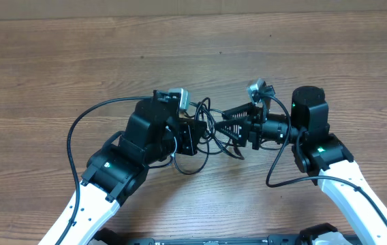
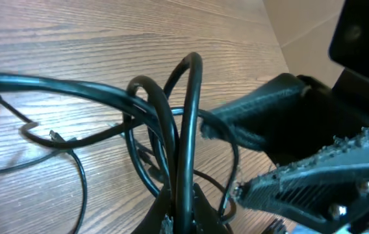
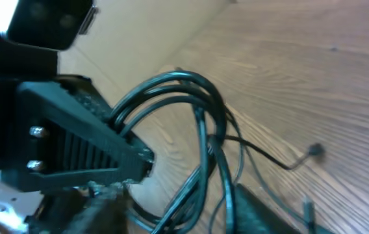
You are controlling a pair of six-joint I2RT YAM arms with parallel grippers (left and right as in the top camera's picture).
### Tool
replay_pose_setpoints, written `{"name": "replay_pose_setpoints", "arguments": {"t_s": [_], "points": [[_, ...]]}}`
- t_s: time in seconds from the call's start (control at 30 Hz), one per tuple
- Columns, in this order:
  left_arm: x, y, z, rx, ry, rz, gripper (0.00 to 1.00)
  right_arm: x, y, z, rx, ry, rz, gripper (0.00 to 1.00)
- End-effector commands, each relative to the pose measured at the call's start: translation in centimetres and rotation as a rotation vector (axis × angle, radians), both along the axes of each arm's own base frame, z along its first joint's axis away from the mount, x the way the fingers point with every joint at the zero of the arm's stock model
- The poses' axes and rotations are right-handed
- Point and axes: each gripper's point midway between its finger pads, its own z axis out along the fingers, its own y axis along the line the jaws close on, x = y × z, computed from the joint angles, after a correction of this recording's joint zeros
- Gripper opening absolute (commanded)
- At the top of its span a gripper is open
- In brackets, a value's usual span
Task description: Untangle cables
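Wood-grain tabletop underneath, both arms meeting mid-table. Left gripper: looks pinched tight on the cables. Right gripper: about half open, gripping nothing. Risks: closing right on more than one strand and pulling, tightening the tangle instead of opening it; hard pull against the left clamp, straining the cord ends or yanking the bunch free; fingers nearly tip to tip, collision likely on any overshoot. Position: bunch held right at the left tips, arching up in a loop just ahead of them; a strand or two running through the gap between the right fingers, rest of the loop just beyond its tips. Loose tails trailing onto the wood below both tools, one small plug well off from the right tips. Crossing order inside the bunch: cannot tell.
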Motion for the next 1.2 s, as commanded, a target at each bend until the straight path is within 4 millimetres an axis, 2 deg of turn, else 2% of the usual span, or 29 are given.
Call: {"name": "replay_pose_setpoints", "arguments": {"t_s": [0.0, 0.17, 0.53, 0.7, 1.07, 1.17], "points": [[0.2, -0.1, 1.0, 0.013, -0.059, -0.03, 0.04, -1.5, 0.6, 1.8, 0.05, -0.043, 0.101, 0.43], [0.4, -0.3, 1.3, 0.003, -0.072, -0.031, 0.04, -1.6, 0.7, 1.8, 0.05, -0.039, 0.104, 0.37], [0.2, -0.8, 1.9, -0.017, -0.097, -0.068, 0.05, -0.8, 0.6, 1.2, 0.032, -0.034, 0.07, 0.38], [-0.1, -1.6, 2.7, -0.058, -0.111, -0.115, 0.04, -0.7, 1.2, 0.8, 0.009, -0.041, 0.048, 0.38], [-0.8, -1.7, 2.2, -0.055, -0.08, -0.139, 0.04, 0.7, 0.9, 0.3, -0.039, -0.073, -0.033, 0.39], [-1.1, -1.9, 2.2, -0.065, -0.07, -0.158, 0.04, 1.4, 0.6, 0.0, -0.059, -0.078, -0.075, 0.44]]}}
